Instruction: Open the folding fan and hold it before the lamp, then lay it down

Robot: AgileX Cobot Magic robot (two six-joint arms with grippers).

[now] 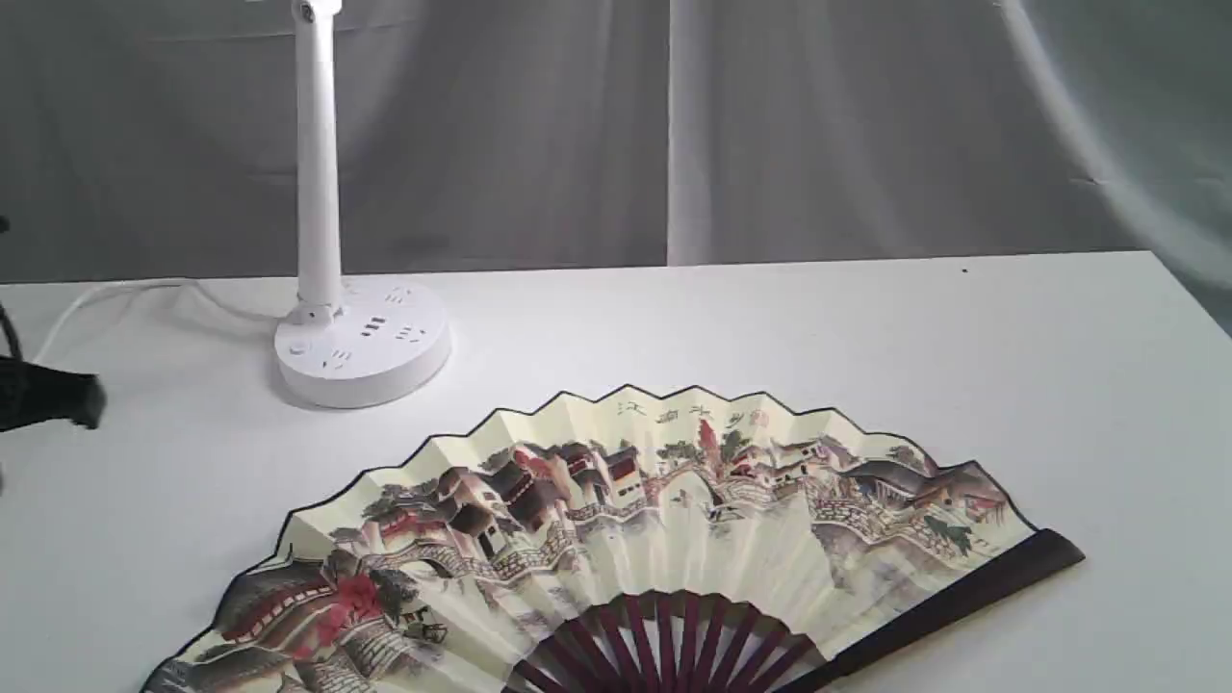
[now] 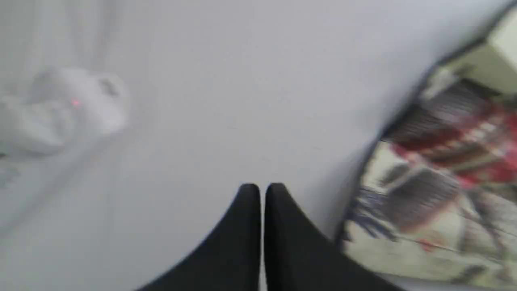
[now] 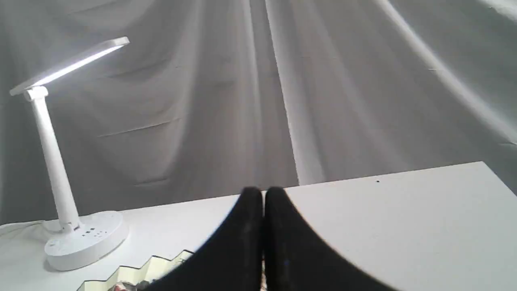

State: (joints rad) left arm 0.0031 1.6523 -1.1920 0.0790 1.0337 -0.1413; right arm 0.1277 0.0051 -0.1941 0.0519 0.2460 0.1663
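Fully spread and lying flat on the white table (image 1: 866, 327): large cream paper folding fan (image 1: 674, 520), painted houses and red flowers, maroon ribs. Behind its left half, apart: white desk lamp (image 1: 318, 192) on round socketed base. Pressed together, empty, near fan's left end: left fingers (image 2: 238, 242). Closed and empty above the fan: right fingers (image 3: 238, 250).

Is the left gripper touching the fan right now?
Apart. The exterior view shows the left gripper at the far left, with bare table between it and the fan.
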